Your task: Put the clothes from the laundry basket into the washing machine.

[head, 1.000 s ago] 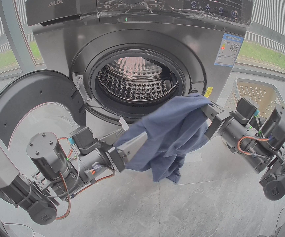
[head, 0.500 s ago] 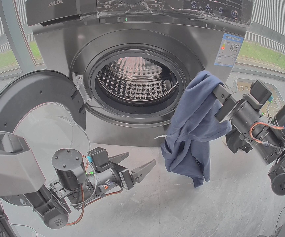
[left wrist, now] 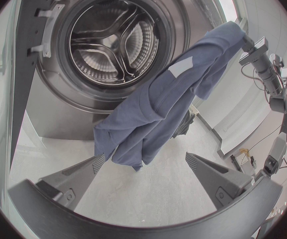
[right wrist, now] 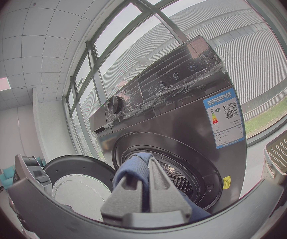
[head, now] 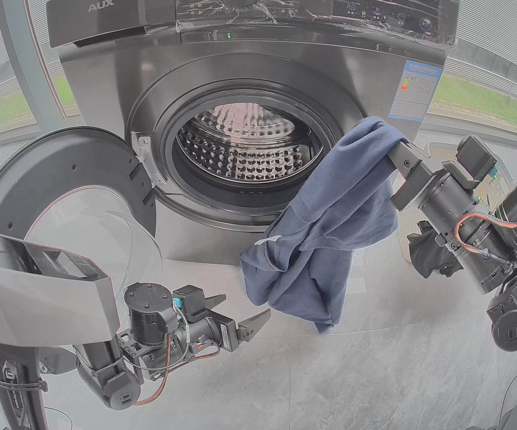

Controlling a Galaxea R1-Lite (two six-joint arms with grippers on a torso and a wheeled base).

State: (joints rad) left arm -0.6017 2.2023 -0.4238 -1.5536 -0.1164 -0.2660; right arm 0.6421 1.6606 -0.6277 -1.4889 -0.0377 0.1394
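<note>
A blue shirt (head: pixel 324 222) hangs from my right gripper (head: pixel 397 149), which is shut on its top edge just right of the washing machine's open drum (head: pixel 246 144). The cloth drapes down and left across the lower right rim of the opening, clear of the floor. In the right wrist view, blue fabric (right wrist: pixel 133 166) is pinched between the fingers of the right gripper (right wrist: pixel 145 170). My left gripper (head: pixel 243 321) sits low near the floor, open and holding nothing. In its own view the shirt (left wrist: pixel 163 107) hangs just beyond the left gripper (left wrist: pixel 144 157).
The round door (head: pixel 61 174) stands swung open at the left, above my left arm. The beige laundry basket (head: pixel 444 147) sits on the floor to the right of the machine, behind my right arm, with a dark garment (head: pixel 426 255) hanging by it.
My left gripper let go of the shirt, then dropped low. My right gripper rose with the shirt, whose lower part has swung left toward the drum.
</note>
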